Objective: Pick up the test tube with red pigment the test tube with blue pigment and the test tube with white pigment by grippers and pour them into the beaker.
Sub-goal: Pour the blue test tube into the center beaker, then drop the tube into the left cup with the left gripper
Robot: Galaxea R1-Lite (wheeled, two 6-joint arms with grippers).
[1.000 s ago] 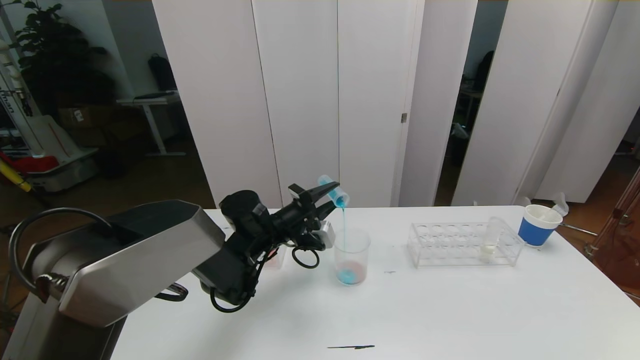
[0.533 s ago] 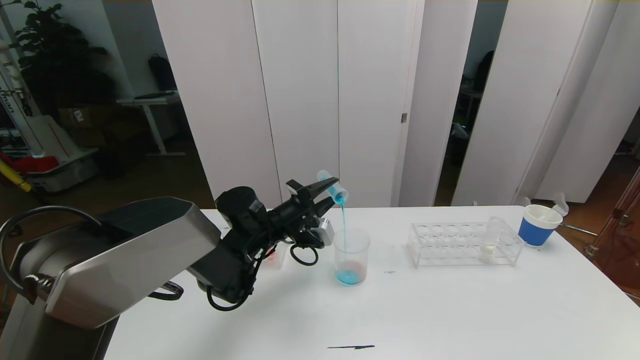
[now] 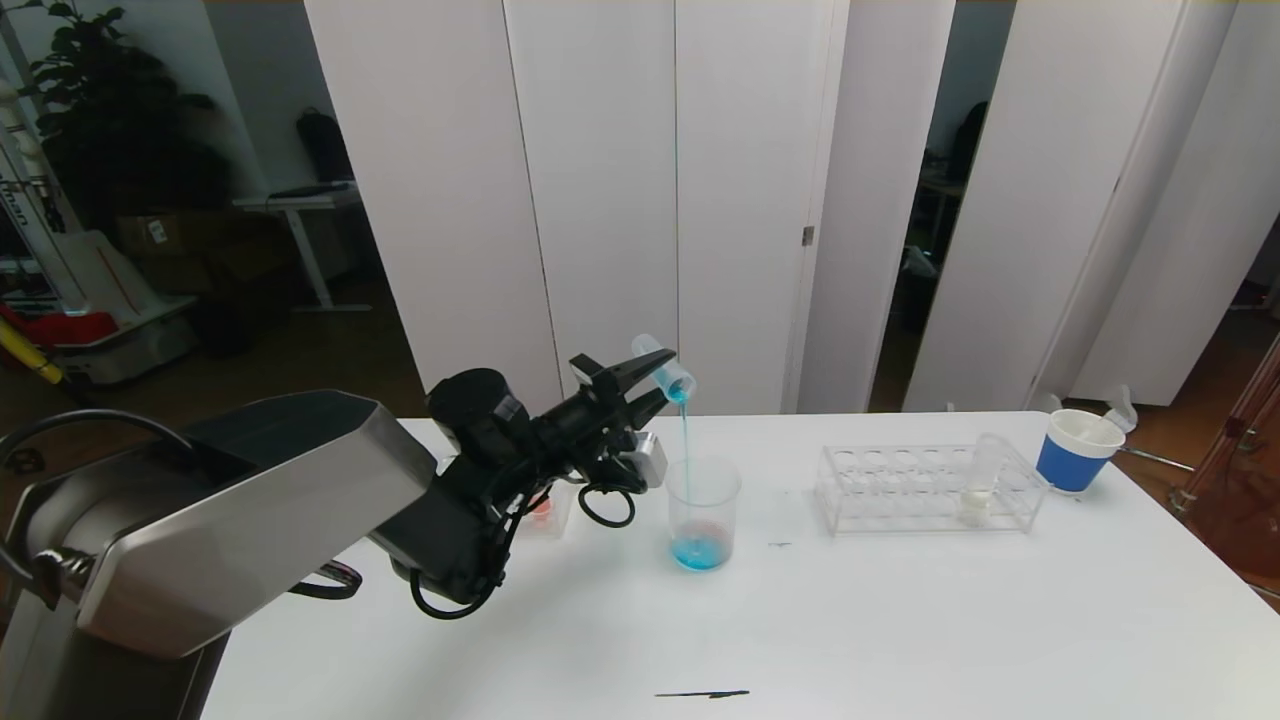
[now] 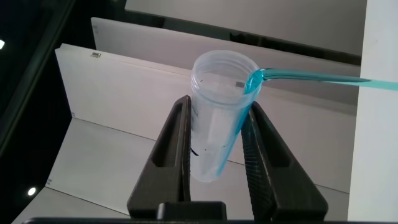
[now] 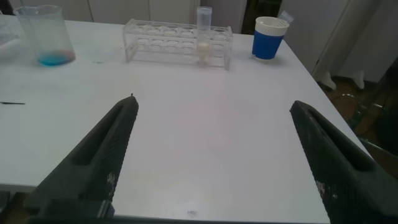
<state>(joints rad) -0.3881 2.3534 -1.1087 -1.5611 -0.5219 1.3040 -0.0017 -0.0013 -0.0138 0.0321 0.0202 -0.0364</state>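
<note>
Bright cyan-blue is seen streaming from the clear test tube with blue pigment (image 3: 664,369), held in the black left claw (image 3: 640,385). A blue pool with a reddish tinge sits in the clear beaker (image 3: 703,512). Creamy white is seen in the test tube with white pigment (image 3: 980,480). The tabletop (image 3: 900,620) is plain white, and the paper cup (image 3: 1075,452) is blue with a white rim.

Bright, even indoor light on a white table (image 3: 900,620).
Soft, faint shadows sit under the rack (image 3: 925,487); the far-left room lies dim; the close-up tube (image 4: 219,115) looks slightly soft.
</note>
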